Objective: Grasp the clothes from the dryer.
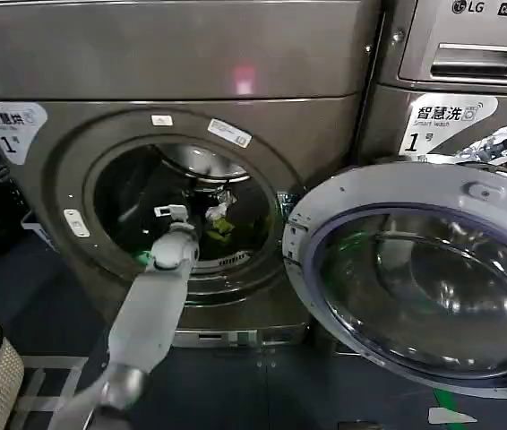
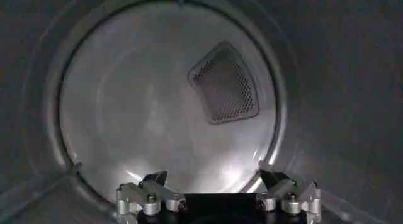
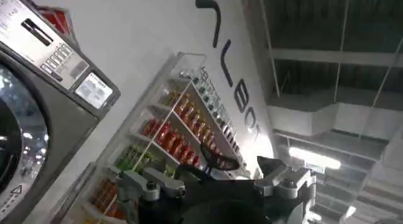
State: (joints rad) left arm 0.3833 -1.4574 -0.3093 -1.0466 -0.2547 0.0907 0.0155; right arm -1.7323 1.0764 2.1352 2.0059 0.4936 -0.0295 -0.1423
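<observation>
Left gripper (image 1: 175, 213) partly hides the clothes (image 1: 219, 218) inside the dryer (image 1: 74, 134) — their outlines too small to tell; open door (image 1: 415, 278) cut off at the head view's right edge

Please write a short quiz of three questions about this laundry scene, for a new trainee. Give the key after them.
1. True or false: the grey-rimmed round glass door of the large bronze-grey metal dryer is shut.
2. Which gripper is at the drum opening? A) left gripper B) right gripper
3. What colours are the small soft fabric clothes in the drum?

Key:
1. False, it hangs open.
2. A; its fingers are open.
3. White and yellow-green.
</observation>
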